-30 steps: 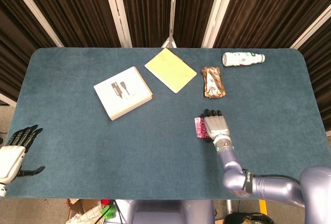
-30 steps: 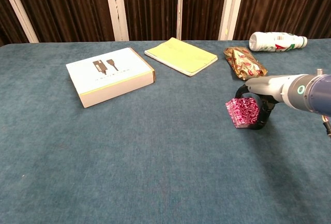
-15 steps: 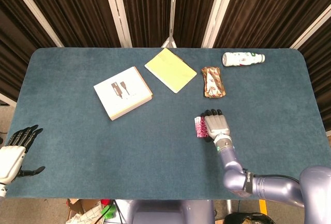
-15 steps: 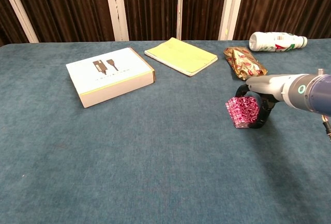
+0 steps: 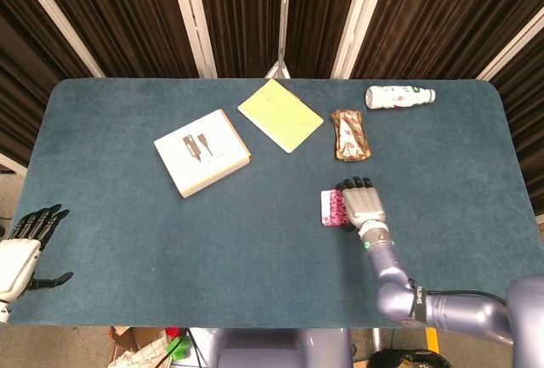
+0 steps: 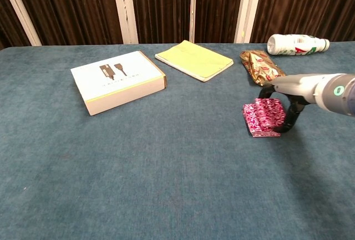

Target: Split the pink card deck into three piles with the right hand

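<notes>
Backdrop: dark brown pleated curtains [image 5: 127, 11] with pale vertical strips hang behind a table covered in blue-green felt [image 5: 255, 249]
Pink card deck [image 6: 262, 116]: a pink patterned stack of cards right of the table's centre, in front of the snack packet; the chest view shows the upper part lifted and tilted in the hand while a thin lower part lies flat on the felt
Deck axis: from the head view [image 5: 331, 207] its long axis runs away from the robot toward the far edge, its short ends facing near and far
Right hand [image 5: 360, 205]: fingers curled over the right side of the deck, gripping the upper cards, with the silver forearm trailing back to the near right corner; in the chest view [image 6: 288, 112] dark fingers wrap the deck from the right
Left hand [image 5: 24, 249]: off the near left corner of the table, holding nothing, dark fingers spread
White flat box [image 5: 201, 152]: lies left of centre, with a tan edge and small dark icons on its lid
Yellow notebook [image 5: 280, 114]: lies angled between the box and the packet
Brown and gold snack packet [image 5: 351, 134]: lies just beyond the deck, apart from it
White plastic bottle [image 5: 399, 96]: on its side near the far edge, cap pointing right
</notes>
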Controlling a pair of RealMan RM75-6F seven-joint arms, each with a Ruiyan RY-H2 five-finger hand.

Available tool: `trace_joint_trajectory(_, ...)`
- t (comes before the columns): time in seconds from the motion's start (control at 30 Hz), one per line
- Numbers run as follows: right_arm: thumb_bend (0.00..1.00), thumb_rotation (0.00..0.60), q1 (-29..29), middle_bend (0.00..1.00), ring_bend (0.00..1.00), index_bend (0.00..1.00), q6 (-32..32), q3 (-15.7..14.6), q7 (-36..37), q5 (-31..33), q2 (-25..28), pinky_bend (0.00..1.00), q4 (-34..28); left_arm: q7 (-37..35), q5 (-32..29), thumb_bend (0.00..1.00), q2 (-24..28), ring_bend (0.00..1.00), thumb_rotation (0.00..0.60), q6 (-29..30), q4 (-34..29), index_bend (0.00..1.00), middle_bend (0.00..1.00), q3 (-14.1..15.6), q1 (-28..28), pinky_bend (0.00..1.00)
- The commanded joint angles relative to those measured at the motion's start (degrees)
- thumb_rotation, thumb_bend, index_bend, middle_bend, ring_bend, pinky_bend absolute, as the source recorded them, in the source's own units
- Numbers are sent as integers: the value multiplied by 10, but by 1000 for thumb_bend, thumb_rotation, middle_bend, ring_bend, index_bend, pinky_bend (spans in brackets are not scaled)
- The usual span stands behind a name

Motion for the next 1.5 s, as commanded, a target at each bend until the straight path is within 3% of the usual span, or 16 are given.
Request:
trace_joint_trajectory(0.03, 309, 600, -9, 151, 0, 594, -5, -6, 10, -2, 15, 0, -3, 5, -1, 0, -1, 0, 600, 1, 0, 0, 0, -1, 0, 0)
trace_joint_trajectory(0.4, 308, 600, -37, 150, 0, 592, -31, -23, 51, -9, 64, 0, 6, 27, -10, 0, -8, 0, 600, 0, -6, 0, 0, -3, 1, 0)
trace_joint_trajectory(0.5, 308, 600, -40, 149, 0, 548, -45, -32, 54, -8, 72, 0, 10, 33, -12, 0, -9, 0, 600, 1, -7, 0, 0, -3, 2, 0)
trace_joint_trajectory(0.6, 308, 600, -41, 147, 0, 454, -52, -37, 55, -5, 74, 0, 13, 37, -12, 0, -10, 0, 600, 1, -8, 0, 0, -3, 2, 0)
trace_joint_trajectory(0.8, 307, 600, -38, 73, 0, 81, -61, -47, 52, -5, 74, 0, 17, 37, -14, 0, -10, 0, 600, 1, -9, 0, 0, -3, 2, 0)
trace_joint_trajectory(0.87, 307, 600, -35, 45, 0, 13, -65, -51, 46, 1, 75, 0, 18, 36, -14, 0, -9, 0, 600, 1, -9, 0, 0, -3, 2, 0)
trace_joint_trajectory(1.0, 302, 600, -32, 1, 0, 0, -63, -51, 46, 5, 73, 0, 18, 33, -14, 0, -8, 0, 600, 1, -9, 0, 0, -3, 2, 0)
trace_joint_trajectory(1.13, 256, 600, -31, 0, 0, 0, -59, -52, 49, 0, 73, 0, 15, 30, -13, 0, -7, 0, 600, 1, -8, 0, 0, -3, 2, 0)
trace_joint_trajectory(1.5, 254, 600, -19, 0, 0, 0, -45, -38, 54, -24, 73, 0, -23, 29, -13, 0, -7, 0, 600, -1, -9, 0, 0, -3, 1, 0)
